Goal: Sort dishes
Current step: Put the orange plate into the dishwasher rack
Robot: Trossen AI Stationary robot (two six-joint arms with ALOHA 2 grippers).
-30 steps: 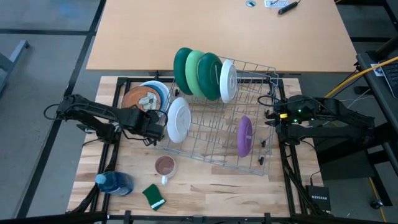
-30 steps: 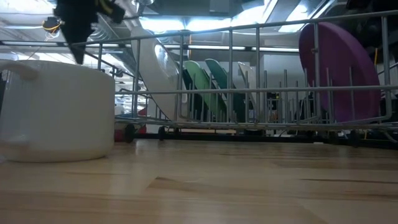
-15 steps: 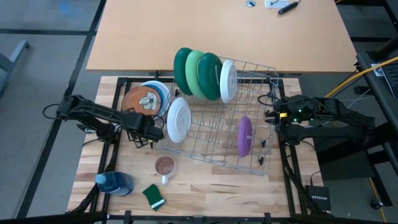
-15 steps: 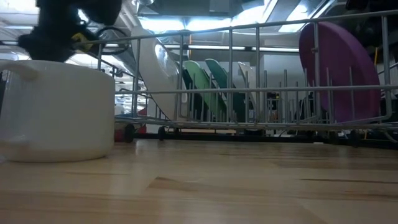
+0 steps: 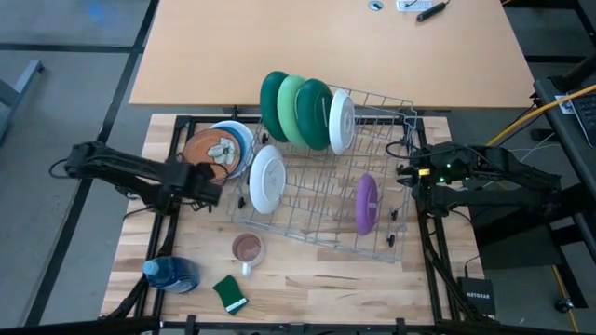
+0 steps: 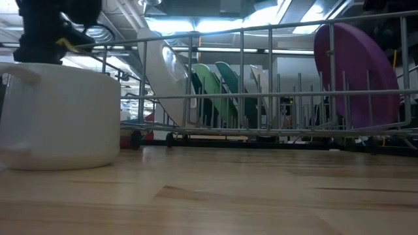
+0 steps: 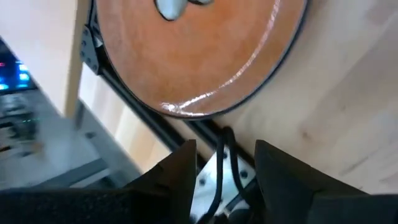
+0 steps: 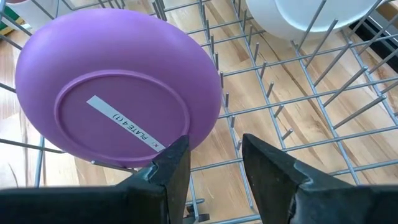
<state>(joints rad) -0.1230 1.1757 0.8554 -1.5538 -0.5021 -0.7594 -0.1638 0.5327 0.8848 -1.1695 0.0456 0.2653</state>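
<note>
My left gripper [image 5: 214,180] [image 7: 224,152] hangs open over the wood, just near of an orange plate [image 5: 212,149] [image 7: 199,56] that lies flat on a blue plate [image 5: 244,140], left of the wire rack [image 5: 321,219]. Standing on edge between the rack's wires are a white plate [image 5: 268,179] at the left end, three green plates [image 5: 295,107], another white plate [image 5: 342,121] at the back, and a purple plate [image 5: 367,203] [image 8: 118,87]. My right gripper [image 5: 406,173] [image 8: 214,152] waits open at the rack's right side, facing the purple plate's underside.
A small mug [image 5: 247,249], a blue bottle [image 5: 172,274] and a green sponge [image 5: 229,293] sit near the front left edge. In the low view the mug [image 6: 59,117] fills the left. A tan table [image 5: 326,46] lies beyond the far edge.
My left gripper has drawn back from the white plate at the rack's left end toward the table's left edge and sunk a little. That plate stays standing in the rack.
</note>
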